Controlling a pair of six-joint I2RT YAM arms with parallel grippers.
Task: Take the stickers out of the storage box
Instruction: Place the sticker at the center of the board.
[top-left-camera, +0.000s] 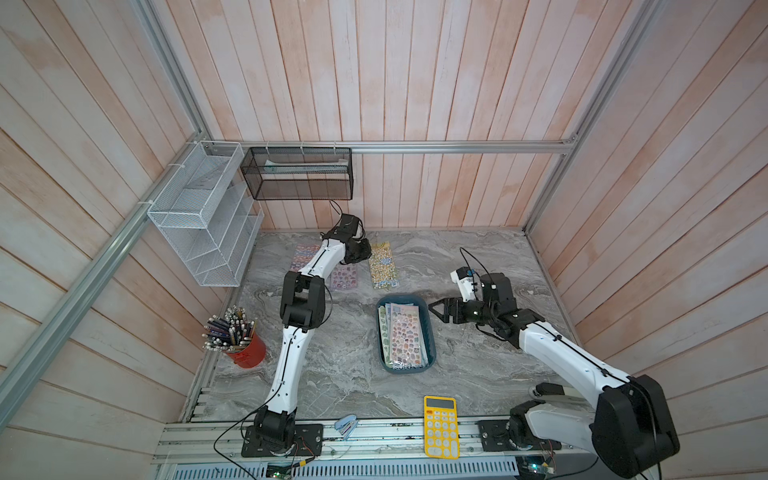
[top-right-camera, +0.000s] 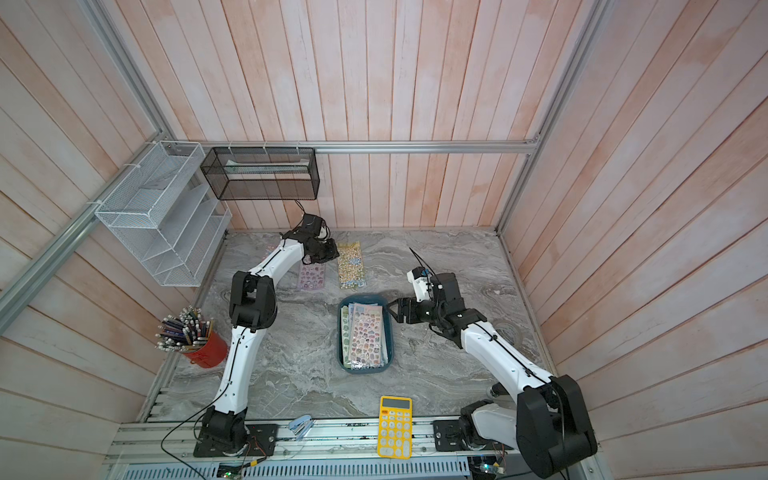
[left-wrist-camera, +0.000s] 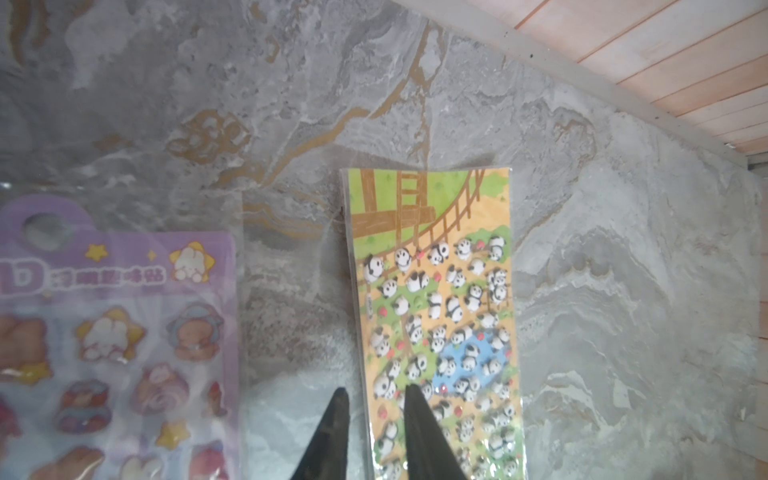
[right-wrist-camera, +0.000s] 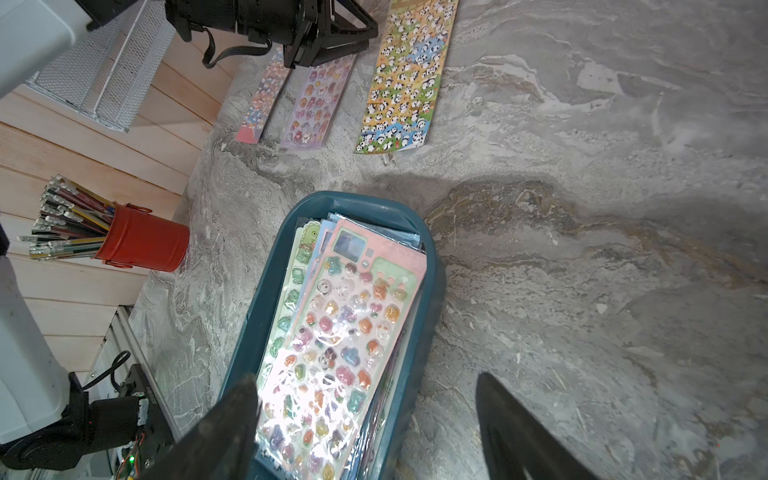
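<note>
The right gripper (top-left-camera: 434, 311), jaws wide and empty, hangs just right of the teal storage box (top-left-camera: 431, 340) mid-frame, whose stickers (top-left-camera: 403, 332) lie lengthwise up-down, while the farther left gripper (left-wrist-camera: 374, 390), narrowly parted, hovers over a laid-out panda sheet (left-wrist-camera: 436, 311)

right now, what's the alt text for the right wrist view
A teal box holds a stack of stickers, a pink sheet on top, with the open right pincer in the foreground. Beyond, a panda sheet, a lilac sheet and a red-blue sheet lie on the marble table, the left pincer above them. A red cup of pencils stands by the wall.
</note>
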